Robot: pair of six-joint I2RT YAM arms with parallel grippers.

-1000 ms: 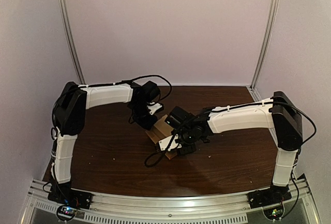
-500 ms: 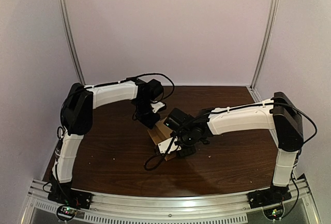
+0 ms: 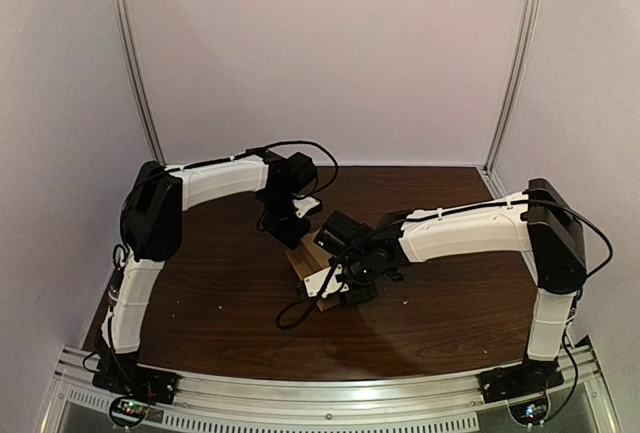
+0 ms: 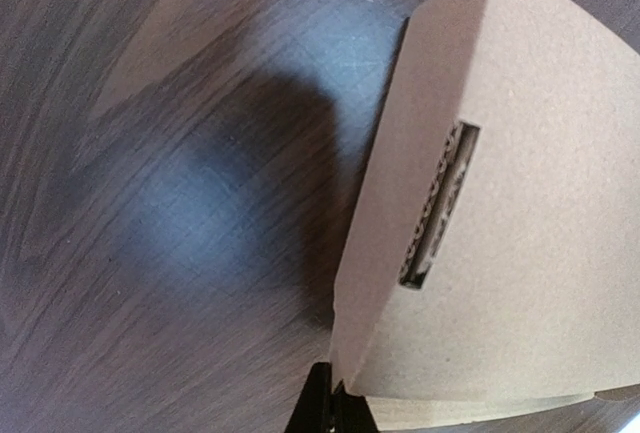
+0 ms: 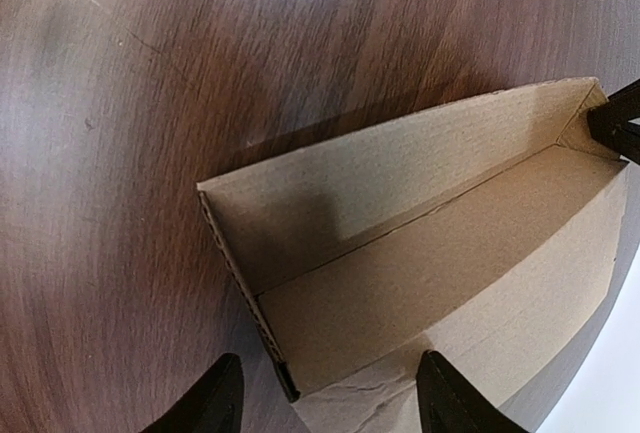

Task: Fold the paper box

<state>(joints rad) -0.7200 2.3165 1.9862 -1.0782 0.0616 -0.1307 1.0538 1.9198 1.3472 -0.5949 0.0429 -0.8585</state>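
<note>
mid-fold, walls-up stage. paper box (image 3: 308,256) sits at the centre of the tabletop (image 3: 200,293), between the two wrists in the top view. left fingers (image 4: 322,408) look clenched on the box's corner edge at the bottom centre of the left wrist view; the same dark tips show at the far corner, right edge of the right wrist view. the outer face there carries a cut slot (image 4: 438,208), open, nothing tucked into it. right fingers (image 5: 222,398) are spread wide and released, straddling the near end of the box at the bottom of the right wrist frame, touching nothing that i can see. inside that view: one long wall standing, floor panel flat, short end wall at lower left upright but loose, and the lower right side standing too, seen from its outer face. my read is that the left arm is acting as an anchor while the right lines up the next panel. next move needs the right fingers to catch or push that loose end wall inward without dragging the box out of the left pinch. keep the push light, since the cardboard will probably buckle.
</note>
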